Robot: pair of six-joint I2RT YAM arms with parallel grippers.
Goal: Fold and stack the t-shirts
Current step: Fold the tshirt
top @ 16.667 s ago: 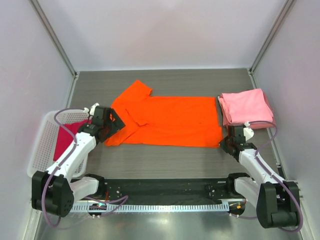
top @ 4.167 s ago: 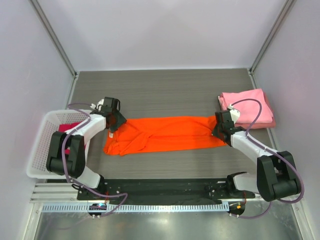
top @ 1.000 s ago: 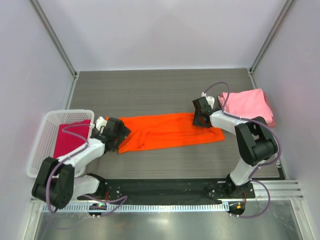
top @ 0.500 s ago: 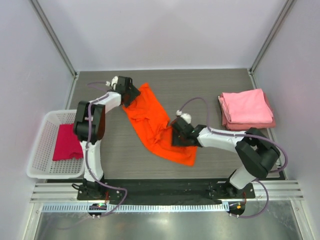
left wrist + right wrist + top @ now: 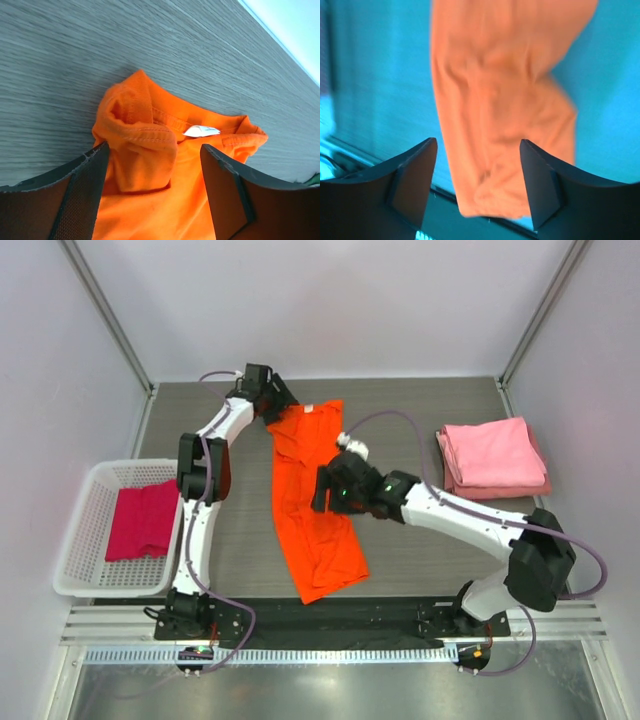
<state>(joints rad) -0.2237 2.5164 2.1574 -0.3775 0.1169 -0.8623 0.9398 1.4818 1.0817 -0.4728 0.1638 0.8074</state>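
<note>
Jaws of my left gripper and right gripper stand open at the orange t-shirt, bare table flanking it.

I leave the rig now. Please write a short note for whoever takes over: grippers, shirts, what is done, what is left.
Left gripper: open at the far side, fingers either side of the collar of the orange t-shirt; no pinch.
Right gripper: open above the shirt's middle, holding nothing.
Orange t-shirt: a long narrow strip lying far to near.
Done: pink t-shirts folded and stacked at the right.
Left: finish folding the orange one and stack it; then the magenta t-shirt, lying in the basket at the left.
</note>
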